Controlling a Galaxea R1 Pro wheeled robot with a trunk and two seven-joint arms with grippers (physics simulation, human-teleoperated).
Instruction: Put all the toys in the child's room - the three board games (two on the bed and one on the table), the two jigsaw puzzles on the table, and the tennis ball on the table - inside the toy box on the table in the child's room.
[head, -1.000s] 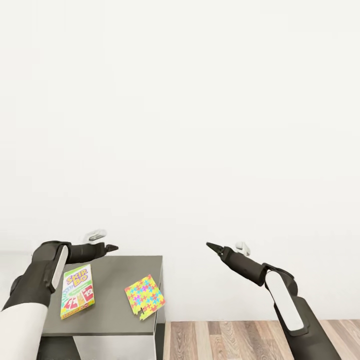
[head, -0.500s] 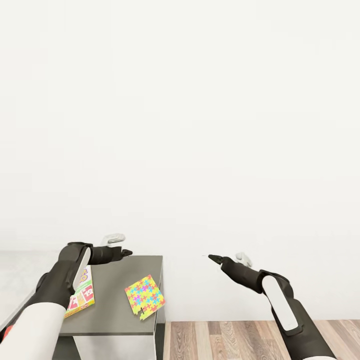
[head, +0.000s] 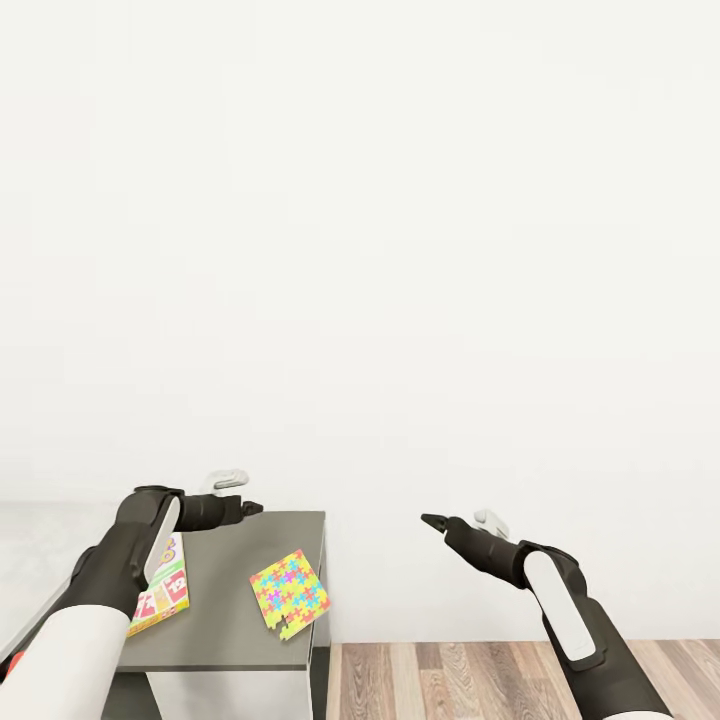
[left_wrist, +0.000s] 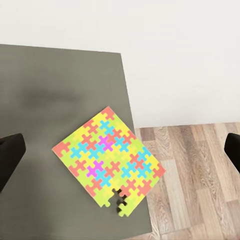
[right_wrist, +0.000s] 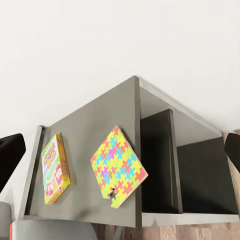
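Lying flat on table (head: 230, 610): multicolour jigsaw puzzle (head: 289, 592), w/ notched edge; both end effectors wide.

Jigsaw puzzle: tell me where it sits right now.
In the head view the jigsaw puzzle lies flat on the grey table at lower left, near the table's right edge, with the Skip-Bo box to its left.

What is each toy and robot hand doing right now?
Puzzle: flat on the table, near its edge, one corner unfinished.
Board game: flat on the table, partly hidden by the left arm.
Left gripper: open, empty, above the table.
Right gripper: open, empty, in the air off the table.
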